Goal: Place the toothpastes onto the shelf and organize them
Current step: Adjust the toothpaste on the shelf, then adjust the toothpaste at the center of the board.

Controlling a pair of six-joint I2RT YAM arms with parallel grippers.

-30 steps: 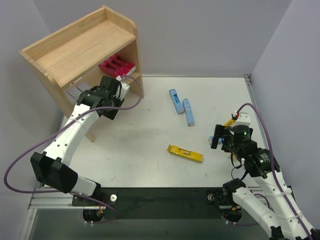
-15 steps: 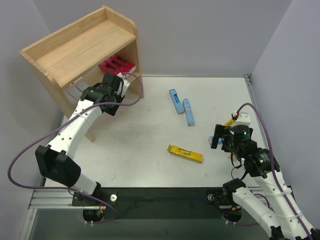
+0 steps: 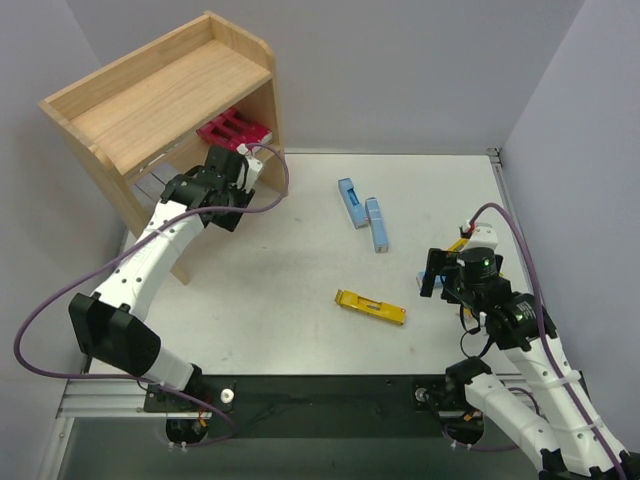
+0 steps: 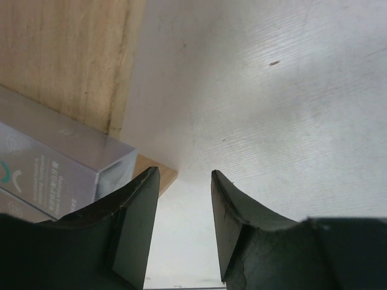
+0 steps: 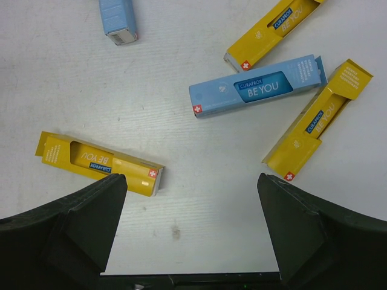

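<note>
**A:** What are we seeing at the shelf [image 3: 170,95]?

**B:** We are looking at magenta cartons [image 3: 234,130] lying on its lower tier, close to the right side panel. The left gripper [image 4: 184,202] is hovering by the open side of that tier. Its jaws are standing only narrowly apart, with nothing between them.

**A:** Are we finding anything grey there?

**B:** In the left wrist view we are seeing a silver-grey carton [image 4: 51,160] resting on the wood, just beside one finger. We cannot tell whether the two are touching.

**A:** How is the right gripper [image 5: 190,187] standing?

**B:** We are seeing it spread wide and empty, hanging over the table [image 5: 199,139]. Below it a light blue carton [image 5: 257,86] is lying between two yellow cartons [image 5: 317,121]. A third yellow carton [image 5: 100,164] is lying well apart to the left.

**A:** Are we seeing more out on the table?

**B:** We are counting two more light blue cartons [image 3: 351,202], lying just beside each other near the middle.
</note>
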